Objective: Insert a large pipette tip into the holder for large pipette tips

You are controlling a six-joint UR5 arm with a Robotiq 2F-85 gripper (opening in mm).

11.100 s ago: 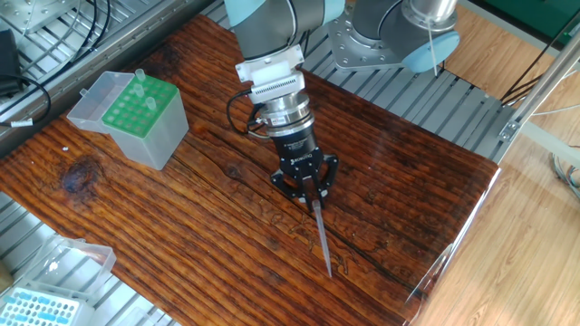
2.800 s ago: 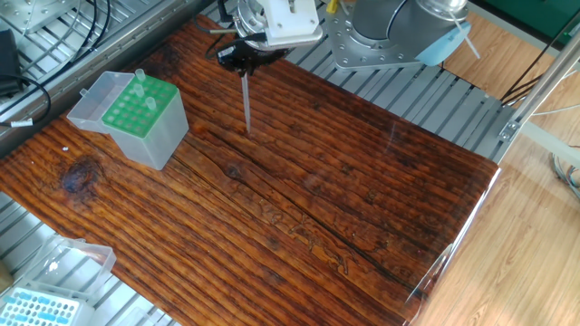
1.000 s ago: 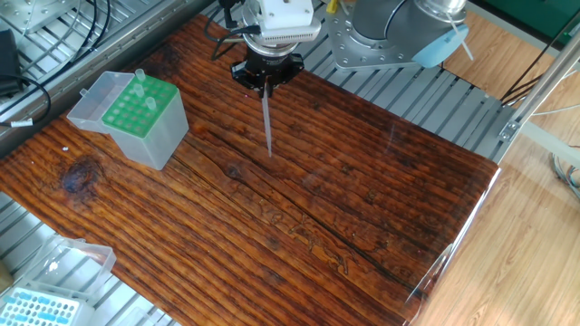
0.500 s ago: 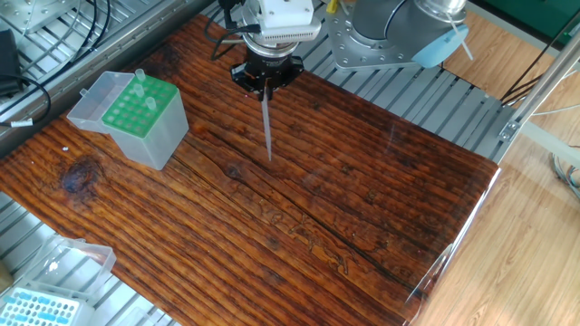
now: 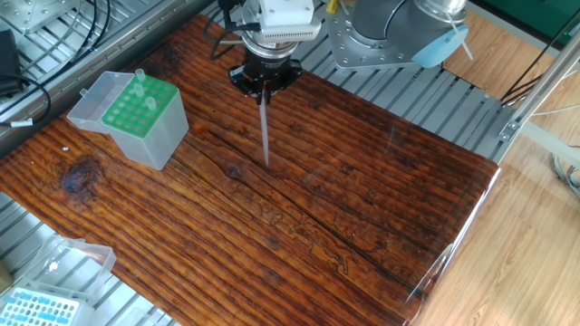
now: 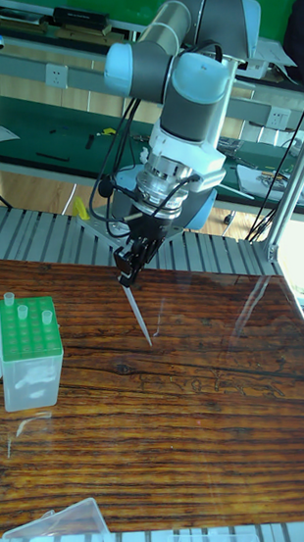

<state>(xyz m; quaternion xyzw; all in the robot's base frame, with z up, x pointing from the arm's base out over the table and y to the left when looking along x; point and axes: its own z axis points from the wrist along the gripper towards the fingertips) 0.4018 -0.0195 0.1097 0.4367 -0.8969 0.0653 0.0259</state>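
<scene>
Tip: thin translucent cone, long axis near vertical, point down, above the wooden table.
Gripper: jaws clamped on tip's wide end.
Holder: green-topped box, well left.

No text, label, brand, number or sign is showing legibly in either view. The gripper body is showing no lettering that can be made out, the green-topped holder is carrying no readable marking, and the papers lying on the benches behind the arm in the tall fixed view are too small to read.
</scene>
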